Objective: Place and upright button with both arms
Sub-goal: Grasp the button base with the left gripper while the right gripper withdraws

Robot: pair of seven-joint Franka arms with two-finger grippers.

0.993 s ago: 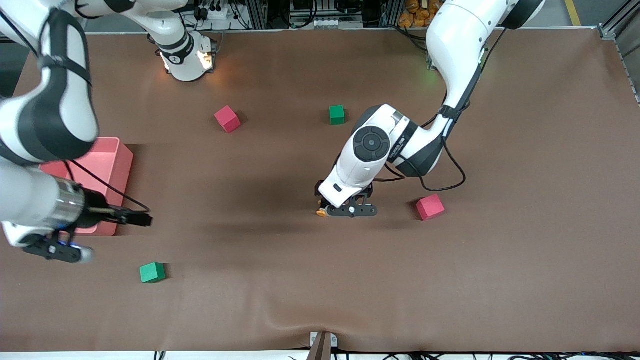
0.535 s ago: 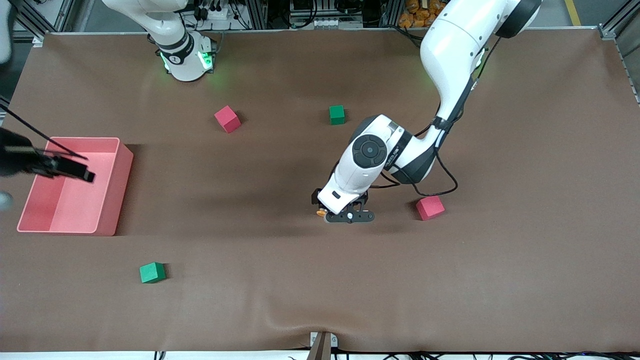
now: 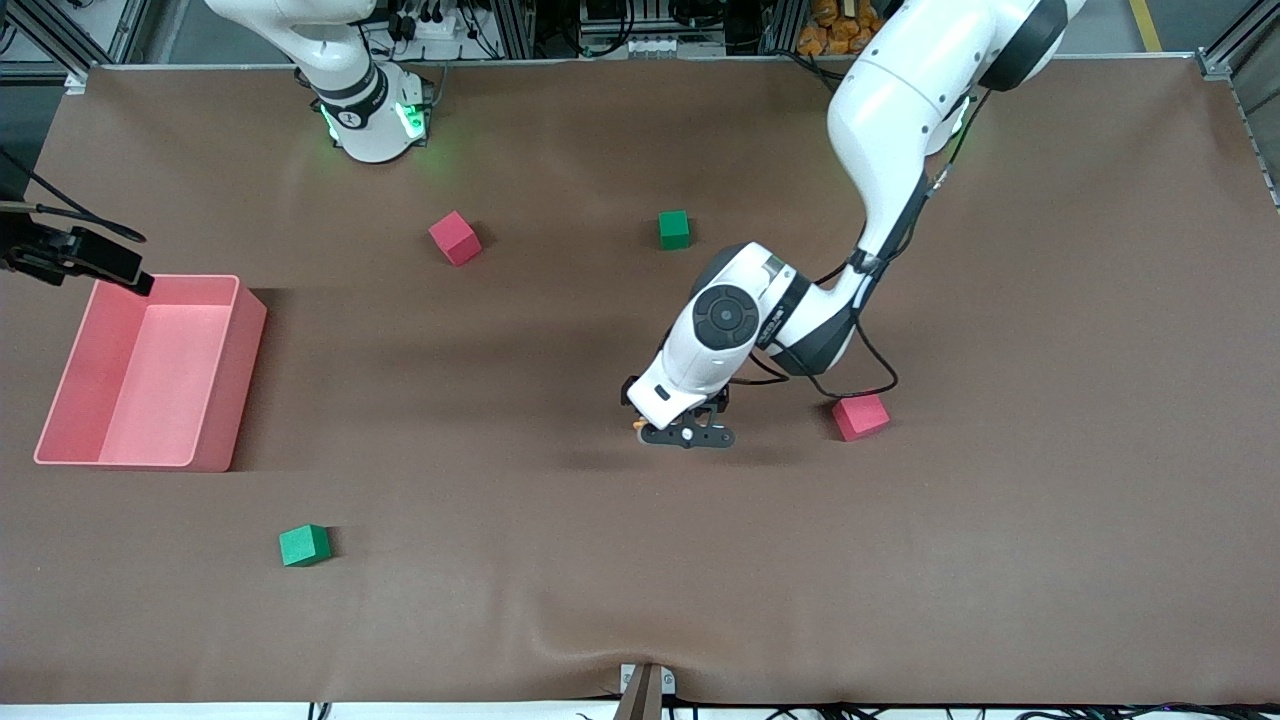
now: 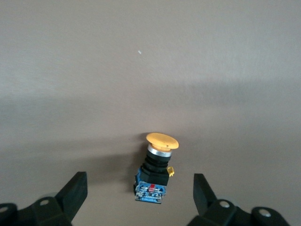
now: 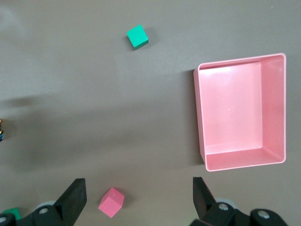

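My left claw [image 4: 140, 195] hangs low over mid-counter [image 3: 560, 560] with its jaws spread wide, gripping nothing; the button [image 4: 156, 168] lies on its side between the fingers [image 4: 73, 193], touching neither, orange cap toward twelve o'clock in the left wrist view; a red cube [image 3: 861, 416] sits near; my right claw [image 5: 136, 200], jaws also apart, waits high beside the pink bin [image 5: 242, 110].

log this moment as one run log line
button: on table, lying on side | left claw: open, over button | right claw: open, waiting near bin
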